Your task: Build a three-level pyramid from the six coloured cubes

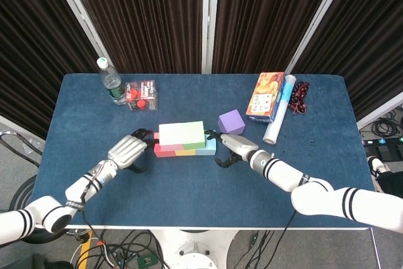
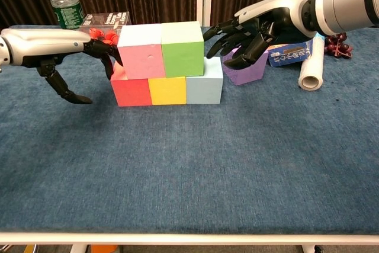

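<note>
- Six cubes are on the blue table (image 2: 189,170), one of each colour.
- Three sit in a row at the bottom: a red cube (image 2: 131,91), a yellow cube (image 2: 167,90) and a light blue cube (image 2: 205,85).
- Two sit on top of that row, pushed together: a pink cube (image 2: 141,54) and a green cube (image 2: 183,51).
- One purple cube (image 2: 247,70) sits alone on the table, near the right end of the row, behind the right hand.
- Two robot hands are beside the stack. The left hand (image 2: 65,48) has its fingers spread and holds nothing; its fingertips (image 2: 112,54) are at the left side of the pink cube.
- The right hand (image 2: 251,25) also has its fingers apart and holds nothing; its fingertips (image 2: 210,35) are at the right side of the green cube.
- One water bottle (image 1: 110,81) and one clear box of red things (image 1: 141,94) stand at the back left.
- One snack box (image 1: 266,97), one white roll (image 1: 279,118) and one dark bunch (image 1: 298,98) lie at the back right.
</note>
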You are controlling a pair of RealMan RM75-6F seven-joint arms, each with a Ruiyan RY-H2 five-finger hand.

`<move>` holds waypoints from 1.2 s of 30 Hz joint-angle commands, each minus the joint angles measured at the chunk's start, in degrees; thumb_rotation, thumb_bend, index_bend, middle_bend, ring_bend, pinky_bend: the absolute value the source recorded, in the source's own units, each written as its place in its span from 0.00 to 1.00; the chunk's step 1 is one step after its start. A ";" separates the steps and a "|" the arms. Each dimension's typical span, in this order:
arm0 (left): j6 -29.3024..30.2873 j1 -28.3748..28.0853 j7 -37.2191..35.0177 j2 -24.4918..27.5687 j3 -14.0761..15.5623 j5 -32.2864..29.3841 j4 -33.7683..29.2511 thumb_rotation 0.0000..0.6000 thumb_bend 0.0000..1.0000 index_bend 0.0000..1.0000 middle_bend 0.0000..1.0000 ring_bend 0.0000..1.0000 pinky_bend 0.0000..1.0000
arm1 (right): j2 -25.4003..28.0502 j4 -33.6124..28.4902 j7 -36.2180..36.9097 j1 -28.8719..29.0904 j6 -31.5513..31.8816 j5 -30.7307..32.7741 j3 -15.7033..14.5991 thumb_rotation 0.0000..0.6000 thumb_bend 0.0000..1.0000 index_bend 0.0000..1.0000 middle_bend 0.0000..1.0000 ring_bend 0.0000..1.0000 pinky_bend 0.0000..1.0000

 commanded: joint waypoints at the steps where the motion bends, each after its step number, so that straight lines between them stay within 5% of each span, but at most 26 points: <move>1: -0.18 -0.14 0.21 -0.03 -0.06 -0.20 -0.05 1.00 0.20 0.19 0.19 0.05 0.07 | -0.15 0.09 0.06 -0.01 -0.04 0.08 -0.01 1.00 0.45 0.00 0.10 0.00 0.00; 16: 0.09 0.31 0.61 0.31 0.29 -1.04 -0.20 1.00 0.20 0.19 0.19 0.05 0.07 | 0.93 -0.57 0.42 -1.52 0.83 -0.61 0.03 1.00 0.45 0.00 0.10 0.00 0.00; 25: 3.00 2.65 -1.11 2.36 1.00 -0.56 -1.28 1.00 0.20 0.19 0.19 0.05 0.07 | 6.99 -5.22 0.18 -5.65 4.44 -4.74 1.02 1.00 0.45 0.00 0.10 0.00 0.00; 31: 7.20 5.97 -4.31 4.69 1.19 -0.69 -1.70 1.00 0.19 0.19 0.19 0.05 0.07 | 9.82 -5.38 -7.47 -6.35 11.53 -4.95 -0.98 1.00 0.34 0.00 0.10 0.00 0.00; 36: 11.61 9.41 -6.94 6.52 0.75 -1.72 -1.73 1.00 0.19 0.19 0.19 0.05 0.07 | 5.65 0.98 -23.51 -2.80 19.06 0.19 -4.72 1.00 0.24 0.00 0.10 0.00 0.00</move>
